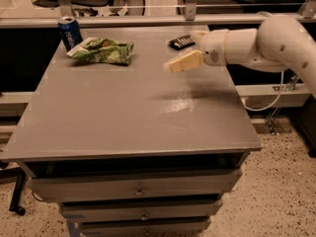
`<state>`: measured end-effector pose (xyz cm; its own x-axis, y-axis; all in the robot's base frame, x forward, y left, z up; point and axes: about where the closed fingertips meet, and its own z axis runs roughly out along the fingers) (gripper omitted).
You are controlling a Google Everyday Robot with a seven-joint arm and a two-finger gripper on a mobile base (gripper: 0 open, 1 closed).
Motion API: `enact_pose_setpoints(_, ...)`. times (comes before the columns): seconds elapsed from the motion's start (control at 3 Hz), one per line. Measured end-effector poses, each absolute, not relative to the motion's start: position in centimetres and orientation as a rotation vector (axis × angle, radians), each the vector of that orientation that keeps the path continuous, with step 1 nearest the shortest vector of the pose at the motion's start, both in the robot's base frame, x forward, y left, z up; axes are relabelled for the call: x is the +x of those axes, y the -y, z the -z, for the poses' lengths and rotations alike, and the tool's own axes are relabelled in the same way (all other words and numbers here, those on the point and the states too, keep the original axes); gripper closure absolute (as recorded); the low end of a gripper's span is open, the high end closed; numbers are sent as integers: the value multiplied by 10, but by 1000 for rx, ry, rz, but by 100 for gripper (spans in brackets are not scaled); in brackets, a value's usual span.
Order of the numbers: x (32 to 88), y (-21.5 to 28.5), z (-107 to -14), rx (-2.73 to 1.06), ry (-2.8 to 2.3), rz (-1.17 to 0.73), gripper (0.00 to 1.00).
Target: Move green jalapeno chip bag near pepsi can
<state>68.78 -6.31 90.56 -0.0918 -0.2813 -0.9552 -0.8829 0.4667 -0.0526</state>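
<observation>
In the camera view, the tool is over the right half of the bench, at the end of a thick white arm that comes in from the right side. The tool is pale yellow and points to the left and a little down. Its fingers are wide apart. Nothing shows in its grasp, and it does not touch any object. Its soft shadow lies on the bench surface below it.

The green jalapeno chip bag lies flat and crumpled on the far left part of the bench, well apart from the tool. Its white edge is turned to the left, toward the pepsi can. The pepsi can stands upright at the far left corner of the bench, just beside the bag; I cannot tell if the two are touching.

A small black wrapper lies near the far edge of the bench, just behind the tool and separate from the bag.

Under the bench top there are drawers, one below the other, each with a small knob in the middle. All of them are closed, so what is inside is hidden. A pale cable hangs at the right of the bench, below the arm, over a speckled floor.
</observation>
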Motion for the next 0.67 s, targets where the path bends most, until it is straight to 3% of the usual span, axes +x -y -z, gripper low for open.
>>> enact_pose_setpoints(0.33, 677, 115, -907, -955, -1650, -648, 0)
enact_pose_setpoints(0.67, 677, 115, -907, -956, -1650, -648, 0)
